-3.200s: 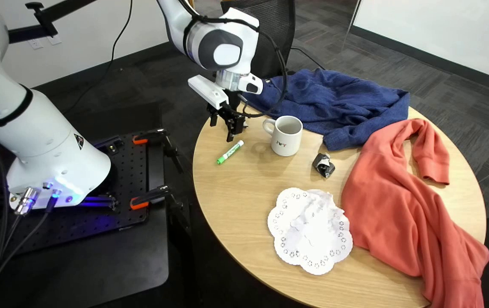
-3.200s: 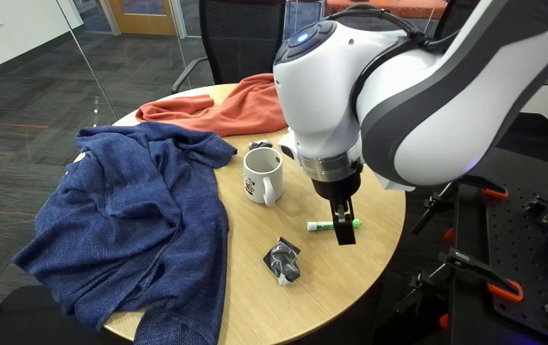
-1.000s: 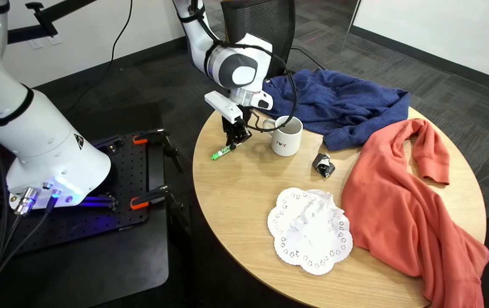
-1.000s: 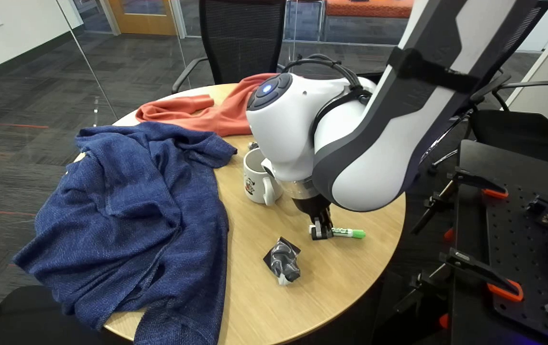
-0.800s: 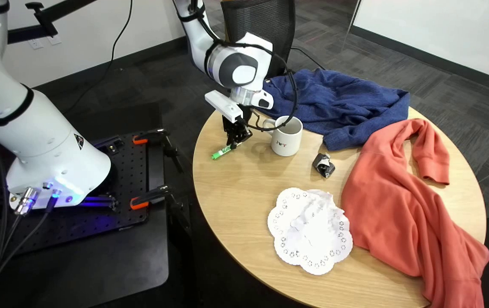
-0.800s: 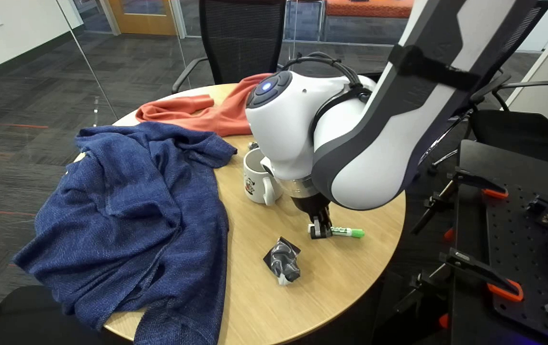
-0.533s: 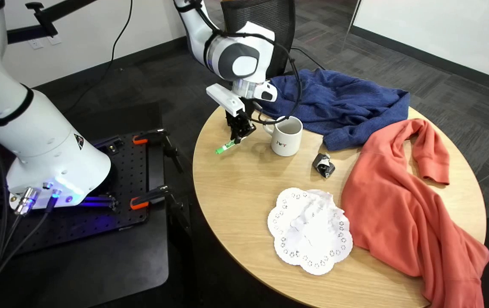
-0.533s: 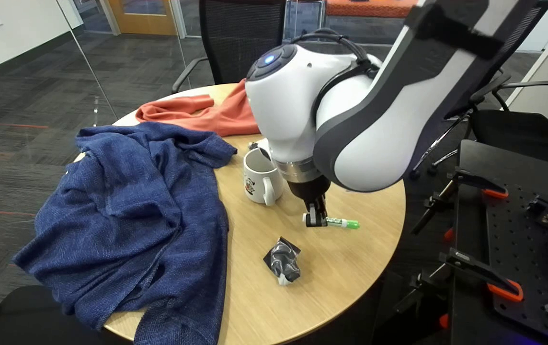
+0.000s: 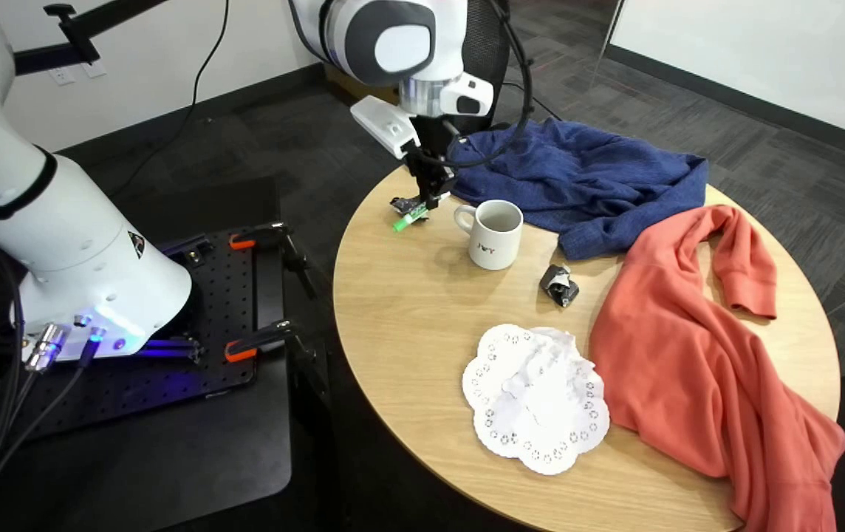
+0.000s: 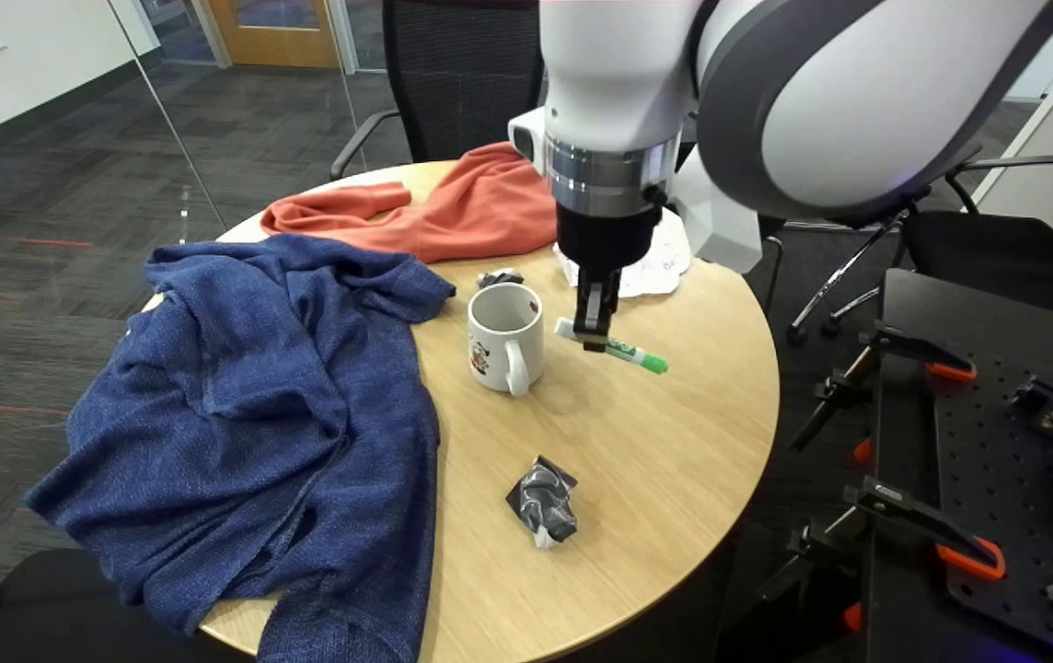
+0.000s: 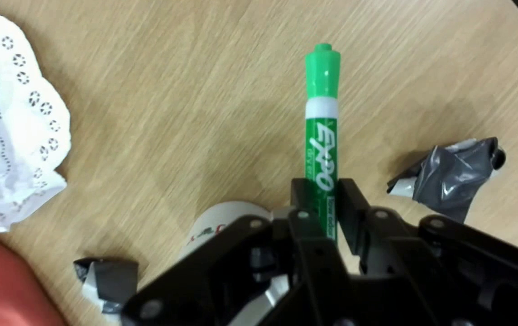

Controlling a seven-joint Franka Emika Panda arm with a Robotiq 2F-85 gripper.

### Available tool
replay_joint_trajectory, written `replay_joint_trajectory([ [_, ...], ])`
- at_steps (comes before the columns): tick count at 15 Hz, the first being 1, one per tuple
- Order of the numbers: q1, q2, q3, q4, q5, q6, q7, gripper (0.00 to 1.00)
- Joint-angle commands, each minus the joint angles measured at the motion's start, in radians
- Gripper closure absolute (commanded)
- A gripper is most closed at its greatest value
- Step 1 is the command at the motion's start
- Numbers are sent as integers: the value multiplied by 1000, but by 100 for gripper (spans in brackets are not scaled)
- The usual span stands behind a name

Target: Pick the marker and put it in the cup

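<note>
The gripper (image 11: 323,190) is pinching the marker (image 11: 321,136) between narrowed fingers, nearer its white end than its green cap, and is holding it off the table (image 10: 674,442). In an exterior view the marker is slanting from upper left to lower right, and the cup (image 10: 494,359) is standing just left of its white end. It is running more level than upright, so dropping it in is probably calling for a tilt. The barrel is reading "EXPO" and "low odor"; the cup's lettering is looking too small to read surely.
</note>
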Motion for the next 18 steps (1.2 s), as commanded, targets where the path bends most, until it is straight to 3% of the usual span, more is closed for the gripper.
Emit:
replay_joint_trajectory([
  [1, -10, -154, 4, -84, 21, 51, 48, 95],
  [6, -12, -256, 6, -93, -6, 81, 151, 95],
  [10, -23, -245, -4, -70, -100, 149, 282, 95],
  [18, 10, -125, -142, 0, -574, 308, 770, 95],
])
